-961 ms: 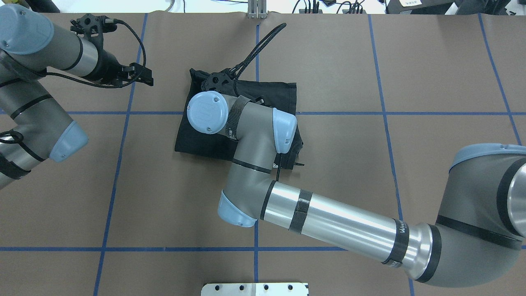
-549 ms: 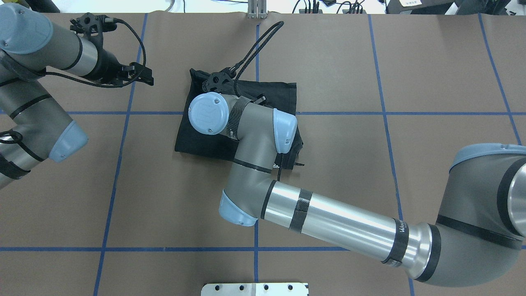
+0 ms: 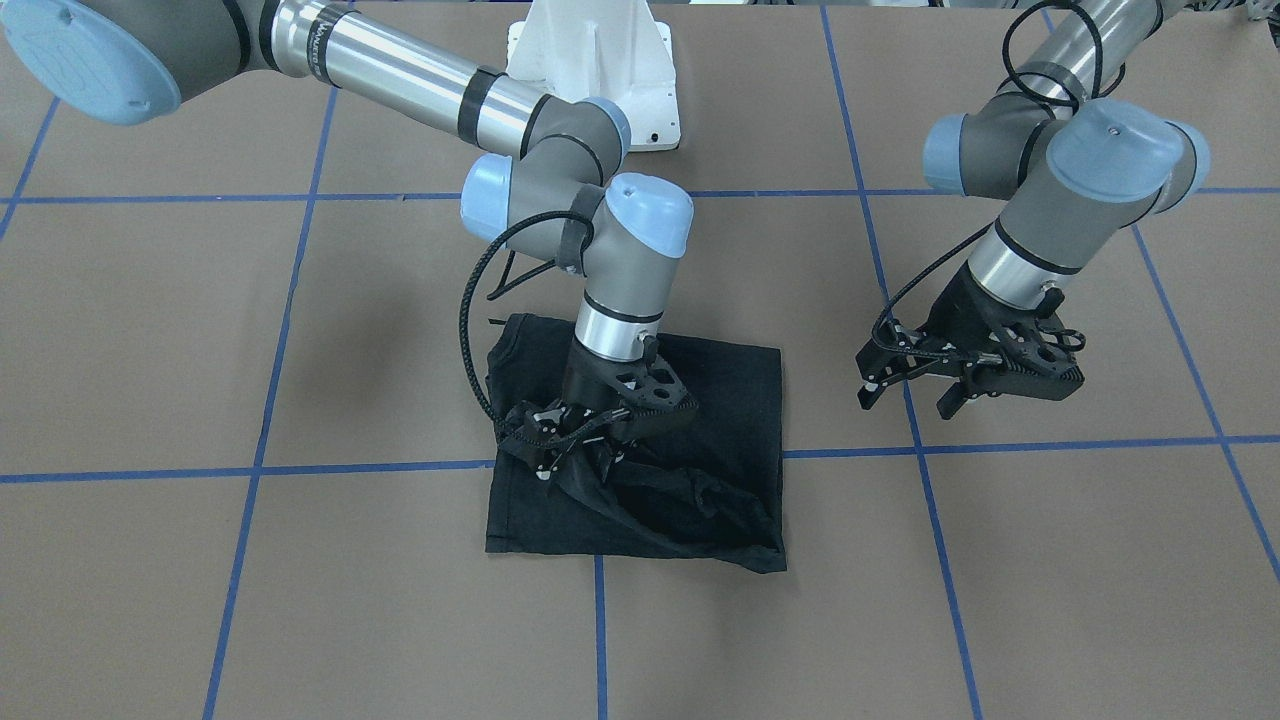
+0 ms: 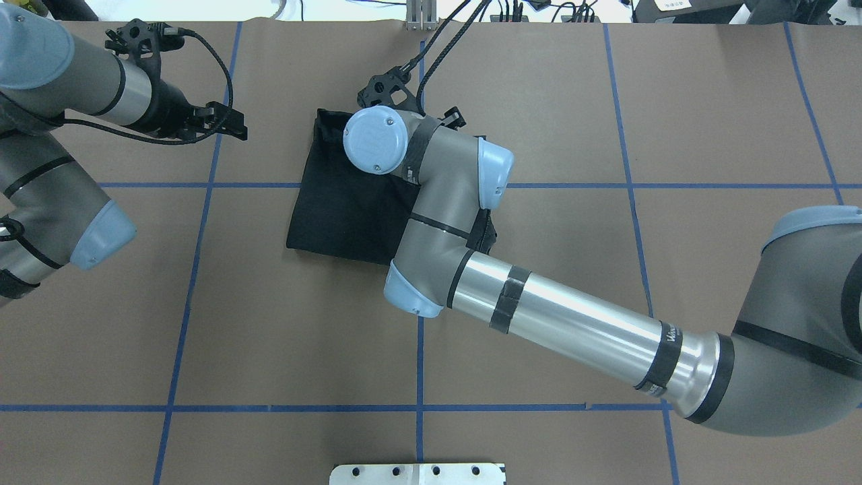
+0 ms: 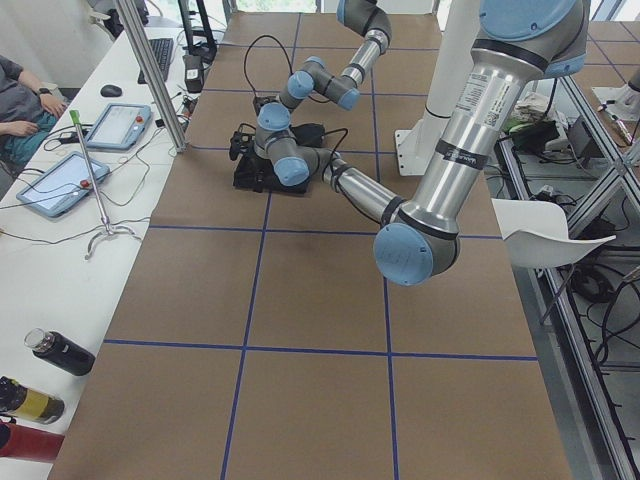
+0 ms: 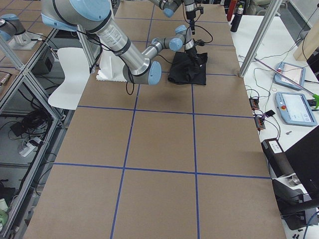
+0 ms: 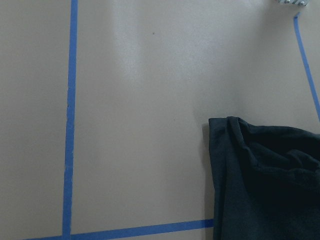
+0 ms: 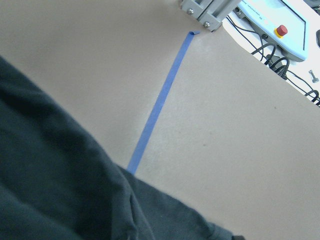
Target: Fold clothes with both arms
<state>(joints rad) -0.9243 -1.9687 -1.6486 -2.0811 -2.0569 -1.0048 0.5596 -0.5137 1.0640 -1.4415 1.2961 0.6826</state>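
Right hand [image 3: 575,450] farther out along the T-shirt [image 3: 730,390].

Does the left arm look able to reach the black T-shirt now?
Probably yes. Only table surface lies between the left gripper and the T-shirt. The right gripper holds its other side.

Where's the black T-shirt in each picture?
Front-facing: T-shirt in the middle, slightly low.
Overhead: upper middle, left of centre.
Exterior left: far away, upper left-centre.
Exterior right: far away, upper centre.
Left wrist: bottom right corner.
Right wrist: bottom left.
Landmark: the blue tape line running under it.
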